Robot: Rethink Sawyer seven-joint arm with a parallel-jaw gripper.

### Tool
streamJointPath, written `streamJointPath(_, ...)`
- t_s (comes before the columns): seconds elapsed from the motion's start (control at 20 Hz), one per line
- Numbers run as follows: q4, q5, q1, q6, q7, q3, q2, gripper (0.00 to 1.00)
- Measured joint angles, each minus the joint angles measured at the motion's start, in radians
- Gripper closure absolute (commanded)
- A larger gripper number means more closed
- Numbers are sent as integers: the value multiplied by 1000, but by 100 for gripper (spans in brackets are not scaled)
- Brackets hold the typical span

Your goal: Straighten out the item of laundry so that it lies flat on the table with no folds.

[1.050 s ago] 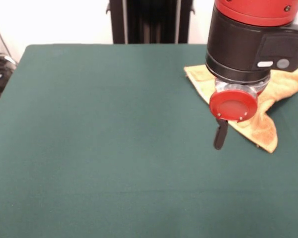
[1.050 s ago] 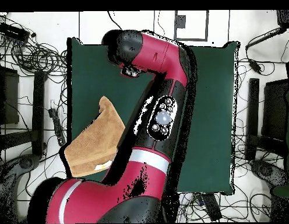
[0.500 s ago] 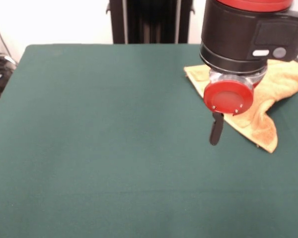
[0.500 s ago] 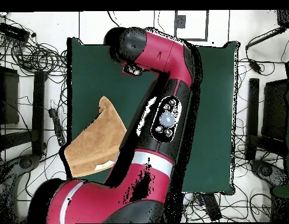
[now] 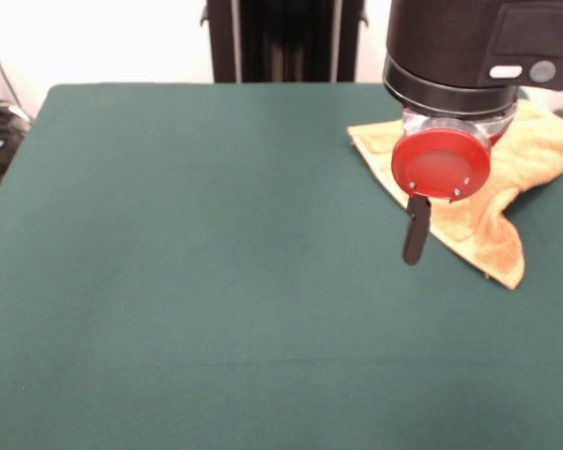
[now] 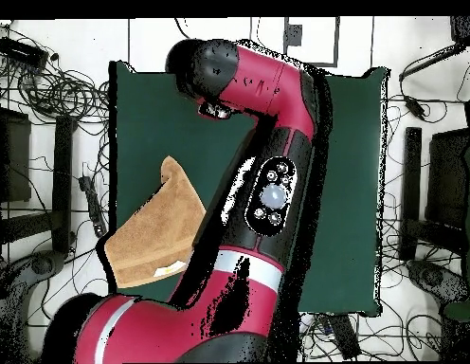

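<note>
The item of laundry (image 5: 493,220), an orange-yellow towel, lies folded and bunched at the right side of the green table (image 5: 216,281), with one corner pointing toward the front. From above, the towel (image 6: 158,232) is a tapered wedge by the table's (image 6: 343,190) left edge, partly under the arm. My gripper (image 5: 416,232) hangs below a red round flange, over bare table in front of the towel. I see no cloth hanging from it. Seen from above, the gripper (image 6: 216,110) is mostly hidden by the arm's head.
The red and black arm (image 6: 267,190) lies diagonally across the middle of the table in the overhead view. Cables and stands (image 6: 49,85) surround the table on the floor. Dark pedestal posts (image 5: 286,42) stand behind the far edge.
The gripper has risen a little, drifting slightly left and then back right. The towel has kept its shape and place.
</note>
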Motion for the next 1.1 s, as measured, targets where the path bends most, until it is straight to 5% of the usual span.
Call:
streamJointPath(0.55, -13, 6, 0, 22, 0, 0, 11, 0)
streamJointPath(1.1, -36, 63, 50, 188, 103, -9, -9, 0)
